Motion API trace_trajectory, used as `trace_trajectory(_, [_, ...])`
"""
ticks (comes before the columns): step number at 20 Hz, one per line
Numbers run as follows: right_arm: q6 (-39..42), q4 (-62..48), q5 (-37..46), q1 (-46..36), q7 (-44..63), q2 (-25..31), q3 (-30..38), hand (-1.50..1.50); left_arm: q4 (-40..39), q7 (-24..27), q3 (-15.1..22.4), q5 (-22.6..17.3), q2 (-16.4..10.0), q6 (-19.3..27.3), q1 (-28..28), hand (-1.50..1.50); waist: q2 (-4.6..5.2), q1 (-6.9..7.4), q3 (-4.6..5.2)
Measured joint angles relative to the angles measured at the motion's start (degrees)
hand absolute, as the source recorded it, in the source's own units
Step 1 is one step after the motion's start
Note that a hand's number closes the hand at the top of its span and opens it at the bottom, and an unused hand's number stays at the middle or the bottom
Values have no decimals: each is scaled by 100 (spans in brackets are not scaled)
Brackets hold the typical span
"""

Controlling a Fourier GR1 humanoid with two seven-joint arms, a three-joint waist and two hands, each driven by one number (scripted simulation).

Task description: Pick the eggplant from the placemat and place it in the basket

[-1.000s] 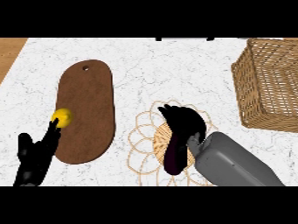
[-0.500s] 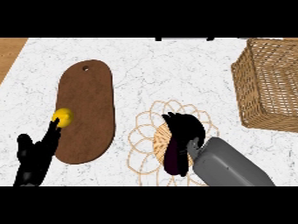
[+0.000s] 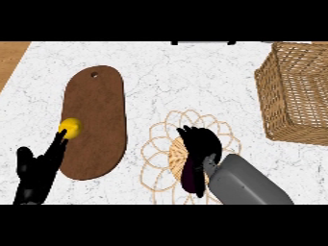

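Brown wooden cutting board (image 3: 95, 120) lies lengthwise on the white marbled bench (image 3: 195, 72), with the hanging hole at its far end. Small yellow fruit (image 3: 69, 127) rests at the board's left edge.

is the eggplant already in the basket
No, the eggplant lies on the placemat under the right hand, apart from the basket.

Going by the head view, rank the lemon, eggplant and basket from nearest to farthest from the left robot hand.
1. Lemon, on the cutting board, just beyond the left robot hand.
2. Eggplant, on the placemat, toward the right.
3. Basket, at the far right, farther back.
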State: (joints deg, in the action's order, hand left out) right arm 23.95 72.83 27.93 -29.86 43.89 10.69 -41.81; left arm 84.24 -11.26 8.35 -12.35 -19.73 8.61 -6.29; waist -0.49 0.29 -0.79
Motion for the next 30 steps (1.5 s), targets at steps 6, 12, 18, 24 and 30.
trace_trajectory(6, [-85, -139, 424, 10, -503, 44, -118, 150, 16, -18, -43, 50, 7, -95, -27, 0, -14, -3, 14])
trace_trajectory(12, [-104, -208, 867, -23, -878, 84, -244, 150, -42, 50, -92, 98, 66, -171, -31, 0, -39, -8, 22])
trace_trajectory(18, [-244, -33, 1211, 140, -1018, 202, -158, 150, 20, -31, -146, 153, 98, -195, -83, 0, -31, -35, 18])
trace_trajectory(24, [-1336, 890, 1844, 1005, -595, 760, -22, 150, 58, -46, -270, 76, 79, -235, -218, 0, -48, -184, 4])
trace_trajectory(30, [-2627, 2085, 1674, 1557, -458, 586, 689, 150, 160, -39, -336, 71, 62, -222, -356, 0, -47, -277, -2])
